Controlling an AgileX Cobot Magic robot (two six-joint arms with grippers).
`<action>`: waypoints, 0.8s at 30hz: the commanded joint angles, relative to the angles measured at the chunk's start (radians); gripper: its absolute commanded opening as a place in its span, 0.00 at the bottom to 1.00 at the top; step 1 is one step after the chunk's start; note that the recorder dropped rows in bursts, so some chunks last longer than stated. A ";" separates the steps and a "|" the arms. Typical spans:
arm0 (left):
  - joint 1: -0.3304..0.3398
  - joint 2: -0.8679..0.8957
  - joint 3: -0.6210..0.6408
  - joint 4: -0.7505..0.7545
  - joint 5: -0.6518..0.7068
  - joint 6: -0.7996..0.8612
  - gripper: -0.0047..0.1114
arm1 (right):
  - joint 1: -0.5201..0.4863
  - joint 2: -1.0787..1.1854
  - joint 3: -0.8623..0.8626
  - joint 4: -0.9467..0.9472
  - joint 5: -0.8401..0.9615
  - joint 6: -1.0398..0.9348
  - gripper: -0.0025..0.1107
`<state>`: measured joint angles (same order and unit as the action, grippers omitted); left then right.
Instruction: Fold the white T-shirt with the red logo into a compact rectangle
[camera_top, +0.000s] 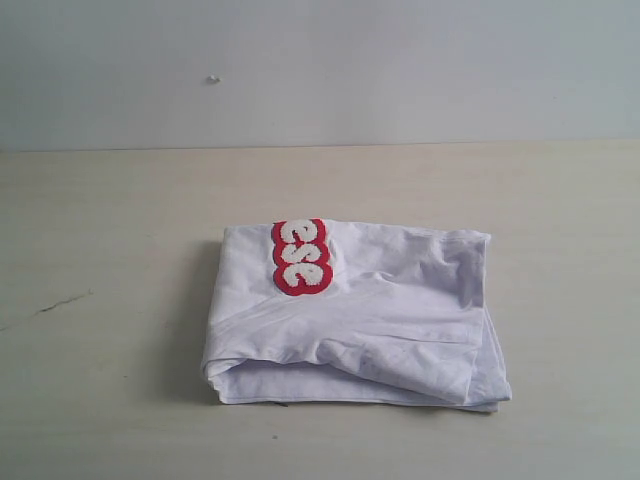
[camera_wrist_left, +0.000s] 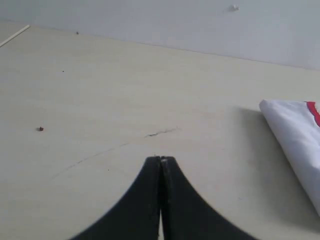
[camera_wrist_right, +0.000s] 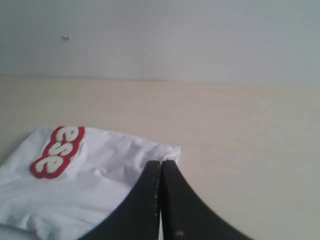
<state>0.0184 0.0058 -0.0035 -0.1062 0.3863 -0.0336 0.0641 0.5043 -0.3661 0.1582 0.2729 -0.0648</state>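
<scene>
T-shirt (camera_top: 360, 320) contact was absent at both grippers. The left gripper (camera_wrist_left: 161, 159) had its black fingers (camera_wrist_left: 150, 175) pressed together on nothing, above bare worktop (camera_wrist_left: 100, 100), with the cloth well off to one side. The right gripper (camera_wrist_right: 161, 162) was likewise shut and empty, its fingers (camera_wrist_right: 170, 176) pointing past one corner of the bundle. Neither gripper appeared in the exterior view, so both were judged clear of the cloth.

The garment lay in the middle of the worktop, somewhat toward the near edge, already folded into a rough, wrinkled rectangle of several layers. The red logo (camera_top: 301, 257) sat on top at the bundle's far edge, showing only "ese".

Handling notes:
- The cloth is judged light, soft and limp; it will sag and offers no stiffness.
- Layers are likely to slide over each other, so a pinch on the top ply alone would open the fold.
- Loose hems showed along the near right corner; this is the weak point.
- Take hold at a folded edge, through all layers, one gripper near each end.
</scene>
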 joint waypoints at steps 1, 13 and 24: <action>0.004 -0.006 0.003 -0.006 -0.017 0.003 0.04 | -0.093 -0.100 0.023 -0.017 0.003 -0.085 0.02; 0.004 -0.006 0.003 -0.006 -0.017 0.003 0.04 | -0.253 -0.275 0.238 -0.027 -0.045 -0.082 0.02; 0.004 -0.006 0.003 -0.006 -0.017 0.003 0.04 | -0.291 -0.374 0.335 -0.027 -0.059 -0.080 0.02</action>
<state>0.0184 0.0058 -0.0035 -0.1079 0.3825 -0.0336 -0.2143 0.1532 -0.0511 0.1363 0.2325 -0.1439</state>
